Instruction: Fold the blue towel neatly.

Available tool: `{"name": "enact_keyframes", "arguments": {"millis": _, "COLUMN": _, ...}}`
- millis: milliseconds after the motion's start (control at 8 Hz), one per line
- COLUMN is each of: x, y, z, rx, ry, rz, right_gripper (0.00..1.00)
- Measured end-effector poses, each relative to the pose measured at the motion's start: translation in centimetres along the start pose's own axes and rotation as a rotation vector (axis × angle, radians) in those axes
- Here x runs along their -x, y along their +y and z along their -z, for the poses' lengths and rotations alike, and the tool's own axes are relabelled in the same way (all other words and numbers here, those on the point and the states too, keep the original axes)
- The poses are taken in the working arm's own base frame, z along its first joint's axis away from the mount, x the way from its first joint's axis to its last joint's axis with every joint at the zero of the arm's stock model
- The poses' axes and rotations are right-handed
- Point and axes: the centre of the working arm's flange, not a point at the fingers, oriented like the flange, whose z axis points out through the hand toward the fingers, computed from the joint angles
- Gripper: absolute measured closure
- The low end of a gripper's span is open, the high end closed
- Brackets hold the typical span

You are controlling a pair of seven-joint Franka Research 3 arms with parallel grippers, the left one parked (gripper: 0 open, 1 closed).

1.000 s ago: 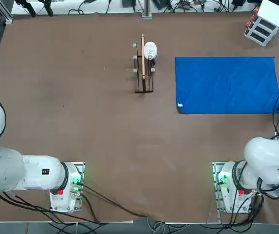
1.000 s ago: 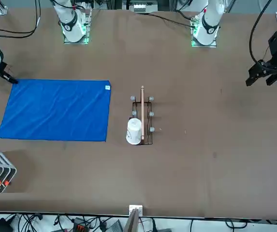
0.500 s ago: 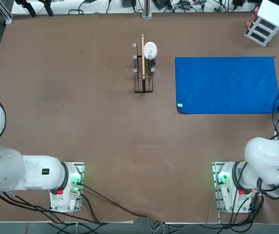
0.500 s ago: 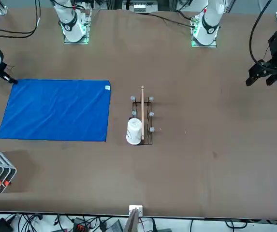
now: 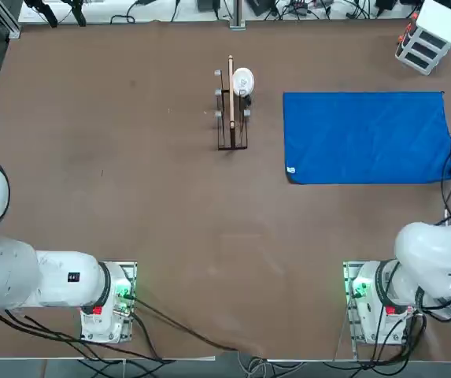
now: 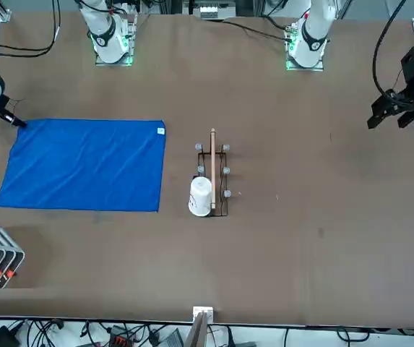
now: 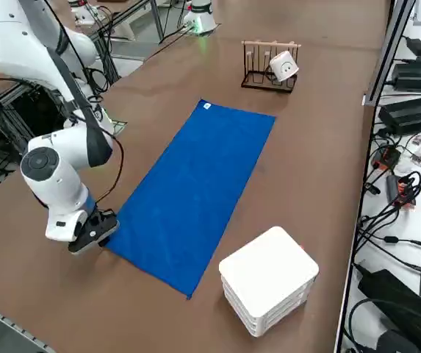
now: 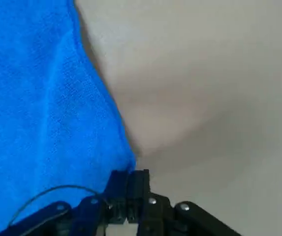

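I'm running this from afar, and it is plainly a robotics lab. The wide brown-topped counter (image 5: 170,205) has white arm bases with green indicator lights bolted at its near edge (image 5: 382,303). Loose black cables (image 7: 394,220) and power units trail along the floor at 3 o'clock of the counter. A white ribbed plastic box (image 7: 267,278) with red buttons sits at the counter's corner, toward 1 o'clock overhead.

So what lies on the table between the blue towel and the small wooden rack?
Nothing: in the top view only bare brown table separates the blue towel from the wooden rack. The right gripper, jaws shut, is at the towel's opposite end.
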Motion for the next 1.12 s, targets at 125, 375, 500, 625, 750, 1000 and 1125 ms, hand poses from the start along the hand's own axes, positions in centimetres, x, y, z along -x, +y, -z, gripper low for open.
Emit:
{"name": "enact_keyframes", "arguments": {"millis": 125, "x": -0.2, "y": 0.1, "z": 1.6, "rx": -0.008, "ry": -0.032, "rz": 0.006, "right_gripper": 0.99}}
{"name": "enact_keyframes", "arguments": {"millis": 375, "x": -0.8, "y": -0.7, "z": 4.6, "rx": -0.010, "ry": -0.051, "rz": 0.037, "right_gripper": 0.99}}
{"name": "enact_keyframes", "arguments": {"millis": 500, "x": -1.3, "y": -2.0, "z": 5.4, "rx": -0.005, "ry": -0.049, "rz": 0.063, "right_gripper": 0.99}}
{"name": "enact_keyframes", "arguments": {"millis": 625, "x": -1.8, "y": -4.1, "z": 5.9, "rx": -0.001, "ry": -0.051, "rz": 0.099, "right_gripper": 0.99}}
{"name": "enact_keyframes", "arguments": {"millis": 750, "x": -2.2, "y": -6.6, "z": 6.5, "rx": 0.005, "ry": -0.057, "rz": 0.143, "right_gripper": 0.99}}
{"name": "enact_keyframes", "arguments": {"millis": 1000, "x": -2.3, "y": -12.4, "z": 8.3, "rx": 0.016, "ry": -0.089, "rz": 0.242, "right_gripper": 0.99}}
{"name": "enact_keyframes", "arguments": {"millis": 1125, "x": -2.0, "y": -15.4, "z": 8.7, "rx": 0.020, "ry": -0.118, "rz": 0.285, "right_gripper": 0.99}}
